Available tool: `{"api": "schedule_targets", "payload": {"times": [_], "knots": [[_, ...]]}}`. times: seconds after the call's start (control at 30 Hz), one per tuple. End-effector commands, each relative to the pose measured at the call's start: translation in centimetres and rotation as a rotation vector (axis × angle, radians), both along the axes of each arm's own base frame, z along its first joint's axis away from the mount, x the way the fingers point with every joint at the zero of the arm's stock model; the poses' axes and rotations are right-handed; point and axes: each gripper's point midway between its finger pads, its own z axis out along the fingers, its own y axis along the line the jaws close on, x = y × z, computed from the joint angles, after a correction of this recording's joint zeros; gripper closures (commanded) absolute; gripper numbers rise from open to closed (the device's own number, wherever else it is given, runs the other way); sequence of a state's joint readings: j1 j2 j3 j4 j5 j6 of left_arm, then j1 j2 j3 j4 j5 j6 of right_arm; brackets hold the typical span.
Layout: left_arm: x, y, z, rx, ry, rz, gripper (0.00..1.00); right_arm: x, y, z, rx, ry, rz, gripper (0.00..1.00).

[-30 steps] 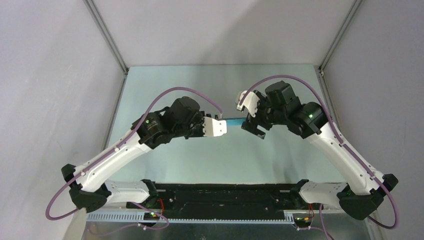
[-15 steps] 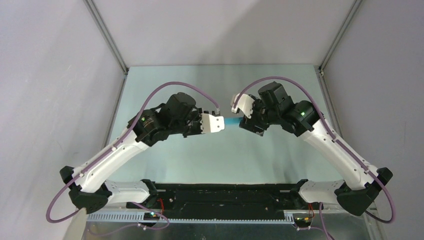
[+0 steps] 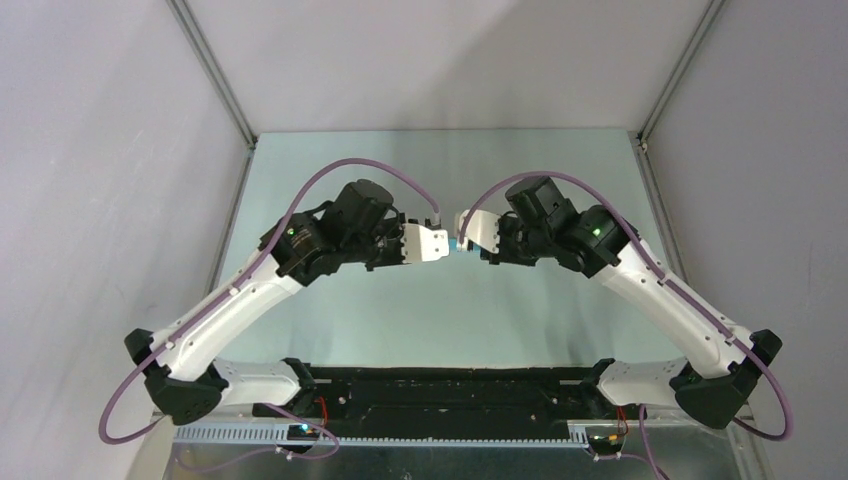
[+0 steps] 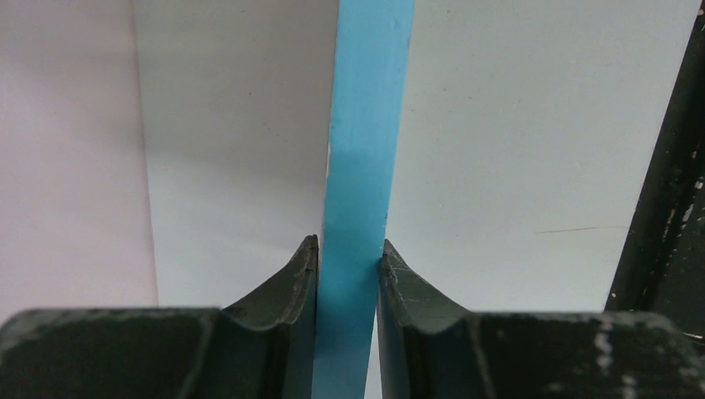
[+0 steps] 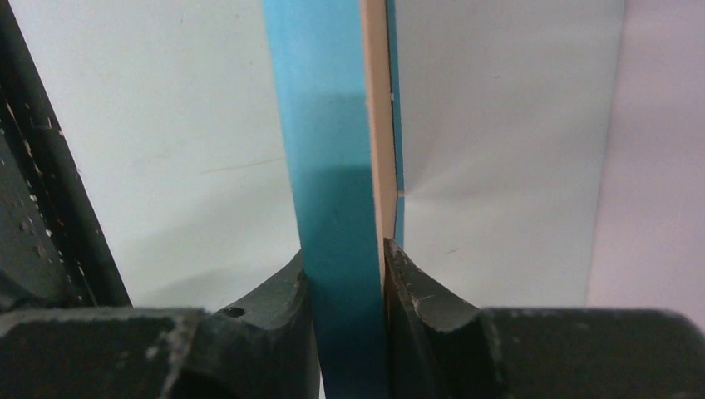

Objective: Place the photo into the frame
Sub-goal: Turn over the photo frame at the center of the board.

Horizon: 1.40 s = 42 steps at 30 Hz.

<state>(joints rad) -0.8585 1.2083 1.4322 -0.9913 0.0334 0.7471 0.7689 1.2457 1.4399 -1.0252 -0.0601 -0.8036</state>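
The frame (image 3: 455,244) is held on edge above the table, between the two grippers, and only a short blue sliver of it shows from above. In the left wrist view its blue edge (image 4: 362,166) runs straight up from my left gripper (image 4: 349,249), whose jaws press on both faces. In the right wrist view the frame (image 5: 328,125) shows a blue edge and a thin pale wood strip (image 5: 378,125); my right gripper (image 5: 345,253) is shut on it. Seen from above, the left gripper (image 3: 443,243) and right gripper (image 3: 467,240) almost meet. The photo is out of view.
The pale green table (image 3: 450,170) lies below, walled by grey panels with metal posts (image 3: 215,75) at the back corners. The black base rail (image 3: 450,385) runs along the near edge. It also shows as a dark bar (image 4: 665,208) in the left wrist view.
My right gripper has turned a little and shut on the frame, so the blue stretch between the grippers has shrunk to a sliver. The left gripper has kept its grip.
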Motion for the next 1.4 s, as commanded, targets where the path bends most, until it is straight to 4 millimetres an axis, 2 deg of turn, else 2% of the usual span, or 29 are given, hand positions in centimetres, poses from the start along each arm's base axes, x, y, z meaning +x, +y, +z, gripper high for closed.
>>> {"api": "schedule_targets", "payload": {"times": [0.0,0.03,0.27,0.33,0.4,0.53,0.8,1.13,1.27,1.3,1.37], "knots": [[1.7,-1.7,3.2,-0.113,-0.065,0.038,0.78,0.5,0.7,2.4,0.08,-0.038,-0.041,0.8],[1.8,-1.8,3.2,-0.114,-0.063,0.04,0.69,0.4,0.7,2.4,0.079,-0.04,-0.037,0.83],[2.3,-2.8,3.5,-0.125,-0.046,0.034,0.43,0.2,0.5,3.3,0.087,-0.058,-0.026,0.92],[2.4,-3.3,3.6,-0.132,-0.038,0.028,0.31,0.0,0.5,3.6,0.096,-0.06,-0.021,0.96],[2.5,-3.7,3.6,-0.135,-0.03,0.022,0.24,-0.2,0.4,3.8,0.106,-0.061,-0.017,1.0],[2.7,-4.3,3.3,-0.132,-0.02,0.004,0.15,-0.6,0.2,4.3,0.135,-0.054,-0.007,1.0],[2.8,-5.0,2.5,-0.113,-0.006,-0.03,0.11,-0.8,-0.6,5.2,0.217,-0.025,0.002,1.0],[3.9,-6.9,2.0,-0.1,0.011,-0.06,0.13,-1.2,-0.8,6.2,0.298,0.01,0.037,1.0],[4.4,-7.8,2.2,-0.108,0.013,-0.07,0.2,-1.1,-1.0,6.0,0.298,0.021,0.033,1.0],[4.5,-7.9,2.5,-0.112,0.009,-0.073,0.27,-1.1,-1.0,5.9,0.298,0.024,0.031,1.0],[4.5,-8.2,2.7,-0.119,0.01,-0.08,0.33,-1.0,-1.1,5.7,0.295,0.029,0.027,1.0]]}}
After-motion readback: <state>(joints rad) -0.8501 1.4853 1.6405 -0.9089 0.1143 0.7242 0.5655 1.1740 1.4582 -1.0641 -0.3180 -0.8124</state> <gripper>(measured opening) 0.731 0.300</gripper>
